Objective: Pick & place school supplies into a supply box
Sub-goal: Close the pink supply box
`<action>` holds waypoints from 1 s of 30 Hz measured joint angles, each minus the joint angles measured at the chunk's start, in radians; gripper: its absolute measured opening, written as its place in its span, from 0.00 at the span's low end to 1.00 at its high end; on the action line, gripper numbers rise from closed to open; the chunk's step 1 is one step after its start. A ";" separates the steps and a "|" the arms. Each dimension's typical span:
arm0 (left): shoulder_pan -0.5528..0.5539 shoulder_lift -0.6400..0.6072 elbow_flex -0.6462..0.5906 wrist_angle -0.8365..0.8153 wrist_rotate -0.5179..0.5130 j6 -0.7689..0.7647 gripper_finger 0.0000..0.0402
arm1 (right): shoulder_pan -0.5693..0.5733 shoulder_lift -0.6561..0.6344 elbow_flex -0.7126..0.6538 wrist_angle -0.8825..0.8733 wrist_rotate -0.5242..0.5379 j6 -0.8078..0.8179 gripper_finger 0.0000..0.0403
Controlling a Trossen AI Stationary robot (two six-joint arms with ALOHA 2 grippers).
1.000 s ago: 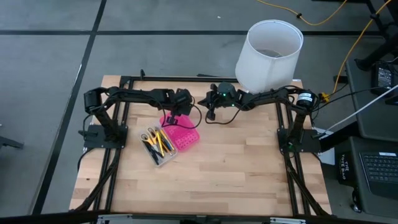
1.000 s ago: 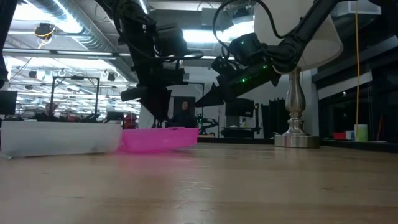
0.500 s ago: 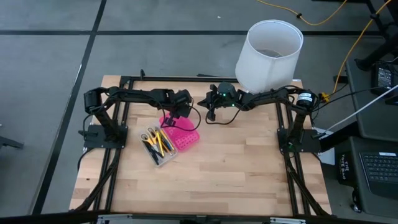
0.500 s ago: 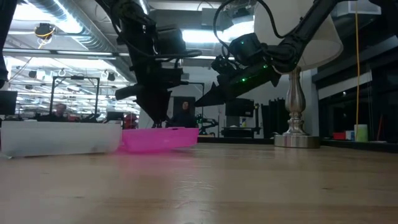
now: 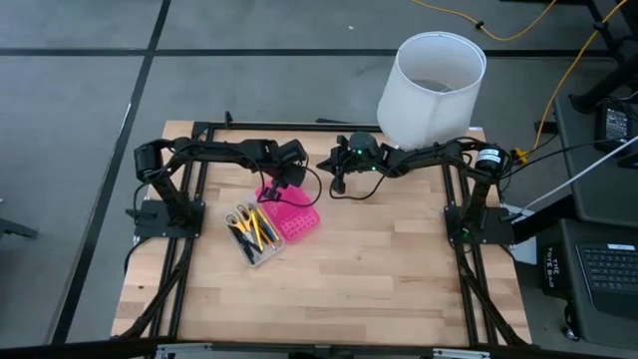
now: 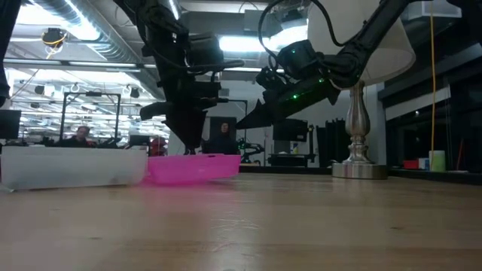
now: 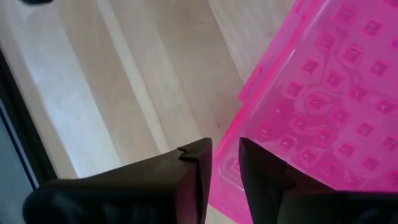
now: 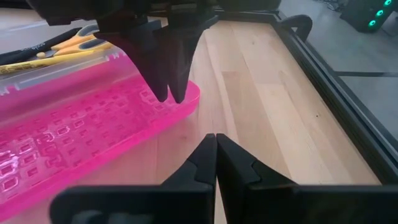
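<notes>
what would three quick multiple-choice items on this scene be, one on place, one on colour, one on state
1. Where is the left gripper?
A. at the pink lid's corner
B. over the lampshade
C. off the table

2. What colour is the open lid?
A. blue
B. hot pink
C. white

3. How are the right gripper's fingers?
A. wide open
B. shut, holding nothing
C. shut on scissors

Key: 1 A, its fingertips straddle the lid's rim in the left wrist view; 2 B, pink in every view; 3 B, the fingers meet over bare wood.
</notes>
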 joint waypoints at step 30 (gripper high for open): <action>-0.001 0.103 -0.002 0.008 -0.053 0.036 0.16 | 0.000 0.000 0.000 0.000 0.000 -0.011 0.03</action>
